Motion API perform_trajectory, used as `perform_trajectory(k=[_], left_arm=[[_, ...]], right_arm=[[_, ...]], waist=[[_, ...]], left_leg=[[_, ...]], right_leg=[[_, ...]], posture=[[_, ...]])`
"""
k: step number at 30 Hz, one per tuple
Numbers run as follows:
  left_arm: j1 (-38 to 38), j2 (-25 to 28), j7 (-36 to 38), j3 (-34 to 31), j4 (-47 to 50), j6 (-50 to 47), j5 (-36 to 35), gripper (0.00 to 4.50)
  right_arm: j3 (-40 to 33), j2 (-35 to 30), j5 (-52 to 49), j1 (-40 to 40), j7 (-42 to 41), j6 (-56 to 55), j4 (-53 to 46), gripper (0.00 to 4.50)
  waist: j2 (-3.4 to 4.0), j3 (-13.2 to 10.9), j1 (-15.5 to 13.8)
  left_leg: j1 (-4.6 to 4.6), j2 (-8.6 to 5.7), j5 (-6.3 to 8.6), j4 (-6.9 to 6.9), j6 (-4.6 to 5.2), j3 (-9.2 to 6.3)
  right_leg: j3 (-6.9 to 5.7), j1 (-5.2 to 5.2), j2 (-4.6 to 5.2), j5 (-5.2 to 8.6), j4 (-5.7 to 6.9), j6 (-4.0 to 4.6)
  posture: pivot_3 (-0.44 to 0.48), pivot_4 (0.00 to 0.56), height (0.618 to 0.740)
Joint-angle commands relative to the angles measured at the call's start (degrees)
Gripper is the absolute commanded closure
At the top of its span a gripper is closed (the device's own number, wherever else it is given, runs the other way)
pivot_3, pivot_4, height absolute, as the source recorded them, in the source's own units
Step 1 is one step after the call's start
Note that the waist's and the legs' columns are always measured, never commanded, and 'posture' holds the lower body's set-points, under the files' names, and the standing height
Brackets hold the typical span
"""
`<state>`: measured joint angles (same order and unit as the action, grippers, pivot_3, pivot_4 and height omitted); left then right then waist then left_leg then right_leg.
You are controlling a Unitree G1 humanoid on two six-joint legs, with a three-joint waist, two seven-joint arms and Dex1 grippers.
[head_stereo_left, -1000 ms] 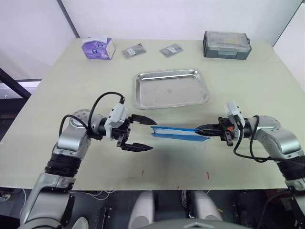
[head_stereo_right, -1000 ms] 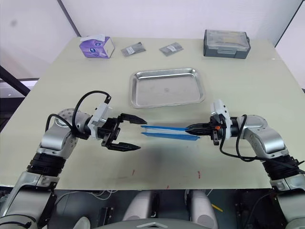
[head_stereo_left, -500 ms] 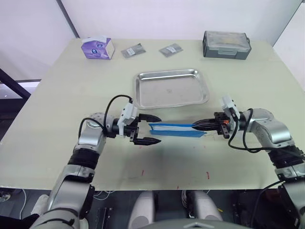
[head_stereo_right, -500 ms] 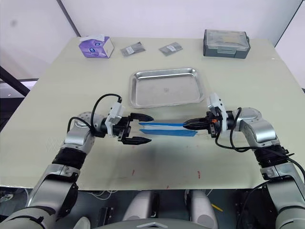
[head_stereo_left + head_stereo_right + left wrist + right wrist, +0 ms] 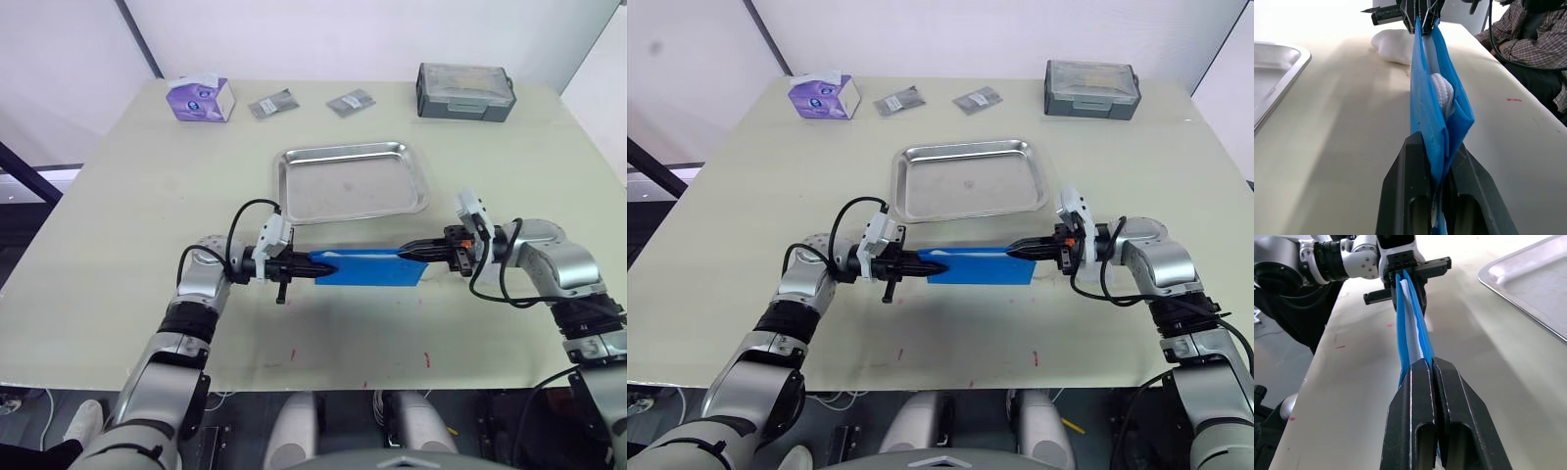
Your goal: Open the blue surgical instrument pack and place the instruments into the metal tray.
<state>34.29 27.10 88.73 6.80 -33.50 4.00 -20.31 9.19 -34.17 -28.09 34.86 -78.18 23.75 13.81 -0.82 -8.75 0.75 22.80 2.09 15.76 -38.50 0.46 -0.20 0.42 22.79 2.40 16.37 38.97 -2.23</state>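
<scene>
The blue surgical instrument pack (image 5: 364,267) hangs edge-up just above the table, in front of the metal tray (image 5: 353,182), stretched between both grippers. My left gripper (image 5: 312,266) is shut on the pack's left end; in the left wrist view its fingers (image 5: 1411,166) pinch the blue edge (image 5: 1427,103). My right gripper (image 5: 407,254) is shut on the right end, its fingers (image 5: 1415,396) clamped over the blue folds (image 5: 1411,328). The pack's leaves gape slightly and show pale lining. The instruments are hidden inside it. The tray is empty.
At the table's far edge stand a purple tissue box (image 5: 201,98), two grey foil packets (image 5: 273,105) (image 5: 351,102) and a dark grey plastic box (image 5: 465,91). A person in a checked shirt (image 5: 1542,34) sits beyond the table's right side.
My left gripper has moved right to the pack's left end and shut on it. The right gripper has kept its hold, and the pack now shows more of its broad blue face.
</scene>
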Motion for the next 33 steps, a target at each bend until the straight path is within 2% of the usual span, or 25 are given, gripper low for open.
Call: perform_trajectory(k=[1,3,5,6,9,10,11,13,18,27,30,33], left_arm=[[-0.5,-0.2,-0.4,-1.5,2.4,-0.4,-0.9,4.44],[-1.3,-0.1,-1.4,-1.7,4.3,-1.3,-1.1,4.44],[-2.0,0.0,-2.2,-2.0,5.9,-2.0,-1.1,4.5],[-2.6,0.1,-2.5,-1.9,6.6,-2.1,-1.0,4.5],[-4.0,0.5,-2.9,-1.9,8.2,-2.3,-0.9,4.5],[-4.3,0.6,-2.9,-1.9,8.5,-2.2,-0.8,4.5],[-4.4,0.7,-2.9,-1.8,8.6,-2.0,-0.6,4.5],[-4.5,0.8,-2.8,-1.7,8.5,-1.5,-0.2,4.5],[-4.0,1.2,-2.6,-1.5,7.8,-0.6,0.4,4.5],[-3.0,1.7,-1.7,-1.4,7.4,0.0,0.7,4.5],[-2.2,1.9,-1.0,-1.3,6.6,0.4,1.1,4.5],[-1.9,2.0,-0.7,-1.4,6.3,0.4,1.1,4.5]], right_arm=[[-3.0,0.4,-1.2,0.3,0.6,-0.4,-2.9,4.5],[-4.2,0.1,-2.4,-0.3,1.2,1.2,-4.5,4.5],[-5.2,-0.4,-2.8,-1.2,1.7,1.9,-6.2,3.35],[-6.2,-0.9,-3.4,-2.0,2.1,2.4,-7.6,3.16],[-8.5,-2.3,-4.1,-4.3,3.3,3.2,-10.8,1.86],[-9.2,-2.7,-4.2,-5.0,3.7,3.2,-11.5,1.24],[-10.2,-3.2,-4.4,-5.7,4.1,3.2,-12.0,0.98],[-12.2,-3.9,-4.5,-7.1,5.4,2.8,-12.8,0.11],[-17.1,-6.0,-2.2,-10.9,9.4,-0.4,-11.9,0.03],[-20.1,-7.6,3.2,-19.5,17.5,-4.5,-9.1,0.03],[-20.8,-7.4,5.6,-21.7,22.2,-4.2,-7.0,0.03],[-21.1,-7.3,5.6,-23.1,23.4,-3.3,-6.3,0.03]], waist=[[0.0,0.0,0.0],[0.0,0.0,0.0],[0.0,0.0,0.0],[0.0,0.0,0.0],[0.0,0.0,-0.2],[0.0,0.0,-0.1],[0.0,0.0,-0.1],[0.0,0.0,-0.1],[0.0,0.0,-0.1],[0.0,0.0,-0.1],[0.0,0.0,-0.1],[0.01,0.0,0.0]], left_leg=[[0.0,0.0,0.0,0.0,0.0,0.0],[0.0,0.0,0.0,0.0,0.0,0.0],[0.01,0.0,0.0,0.0,0.0,0.0],[0.01,0.0,0.0,0.0,0.0,0.0],[0.04,0.0,0.0,0.01,0.0,-0.03],[0.05,0.0,0.0,0.01,0.0,-0.03],[0.04,0.0,0.0,0.0,0.0,-0.02],[0.03,-0.01,0.0,0.0,0.0,-0.01],[0.03,-0.01,0.0,0.01,0.01,-0.02],[0.01,-0.01,0.0,0.02,0.01,0.03],[0.0,-0.01,0.0,0.02,0.01,0.06],[-0.01,-0.01,0.0,0.02,0.01,0.07]], right_leg=[[0.0,0.0,0.0,0.0,0.0,0.0],[0.0,0.0,0.0,0.0,-0.01,0.0],[0.01,0.0,0.01,0.0,-0.01,0.0],[0.01,0.0,0.01,0.0,0.0,0.0],[-0.01,0.01,0.01,0.0,-0.02,0.0],[-0.01,0.0,0.02,0.0,-0.03,0.0],[0.01,0.0,0.03,0.0,-0.02,0.0],[0.01,0.0,0.03,-0.01,0.0,-0.01],[0.01,0.0,0.02,0.0,-0.01,-0.01],[0.04,0.0,0.01,0.0,-0.01,-0.01],[0.06,0.0,0.01,0.0,0.0,-0.01],[0.08,0.0,0.0,0.0,-0.01,-0.01]], posture=[[0.0,0.15,0.734],[0.0,0.15,0.734],[0.0,0.15,0.734],[0.0,0.15,0.734],[0.0,0.15,0.734],[0.0,0.15,0.734],[0.0,0.15,0.734],[0.0,0.15,0.734],[0.0,0.15,0.734],[0.0,0.15,0.734],[0.0,0.15,0.734],[0.0,0.15,0.734]])
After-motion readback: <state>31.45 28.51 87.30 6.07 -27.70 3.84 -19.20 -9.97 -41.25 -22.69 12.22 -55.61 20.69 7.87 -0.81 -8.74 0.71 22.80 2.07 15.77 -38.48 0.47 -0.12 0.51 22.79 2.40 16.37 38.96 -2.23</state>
